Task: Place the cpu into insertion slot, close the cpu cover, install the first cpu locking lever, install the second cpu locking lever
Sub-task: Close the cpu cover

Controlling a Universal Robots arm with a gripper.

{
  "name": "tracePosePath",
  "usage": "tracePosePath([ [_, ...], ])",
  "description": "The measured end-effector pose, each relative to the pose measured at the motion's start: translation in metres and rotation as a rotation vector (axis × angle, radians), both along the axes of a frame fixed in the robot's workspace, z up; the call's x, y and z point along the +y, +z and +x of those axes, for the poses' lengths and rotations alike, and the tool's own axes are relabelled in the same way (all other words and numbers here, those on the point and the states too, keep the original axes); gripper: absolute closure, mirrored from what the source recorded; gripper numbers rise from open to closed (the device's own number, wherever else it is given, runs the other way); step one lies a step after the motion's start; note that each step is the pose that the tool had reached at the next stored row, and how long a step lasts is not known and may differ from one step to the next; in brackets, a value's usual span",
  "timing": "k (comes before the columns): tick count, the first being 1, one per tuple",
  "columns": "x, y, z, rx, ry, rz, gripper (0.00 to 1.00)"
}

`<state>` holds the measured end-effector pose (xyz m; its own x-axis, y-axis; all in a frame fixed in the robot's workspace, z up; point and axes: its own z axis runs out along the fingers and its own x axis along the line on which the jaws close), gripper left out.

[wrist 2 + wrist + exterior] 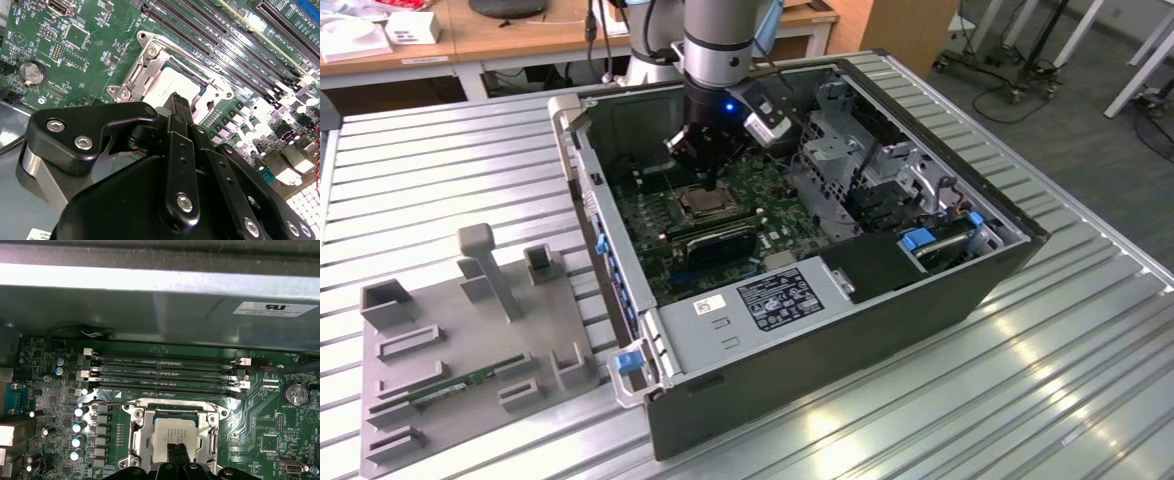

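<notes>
Silver metal ribs make up the table (440, 160). In the exterior view a black computer case (881, 310) lies open on it, and the arm reaches down inside. That view also has a grey holder tray (467, 330) on its left, with a long green memory stick (454, 385) lying in it. The wrist views go close to the green board instead. In the first wrist view the cpu (167, 432) is a small flat square, pale and a bit shiny. It sits in the insertion slot (220, 415), just beside the long black memory slots (165, 372). The cpu cover (136, 435), a thin silver frame, seems to lie flat around it, and the cpu peeks through the window. The gripper (176, 97) is black. In the second wrist view its two fingers are pressed together with nothing between them, and the tip is right over the cpu; I cannot tell if it touches. A round coin battery (32, 72) sits on the board, well apart from the slot.
</notes>
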<state>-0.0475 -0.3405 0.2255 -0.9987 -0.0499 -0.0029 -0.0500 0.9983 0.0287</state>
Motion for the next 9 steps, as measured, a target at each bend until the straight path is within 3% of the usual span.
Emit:
tracePosePath([
  [9, 0.0, 0.0, -0.0028, 0.0013, 0.0, 0.0, 0.89],
])
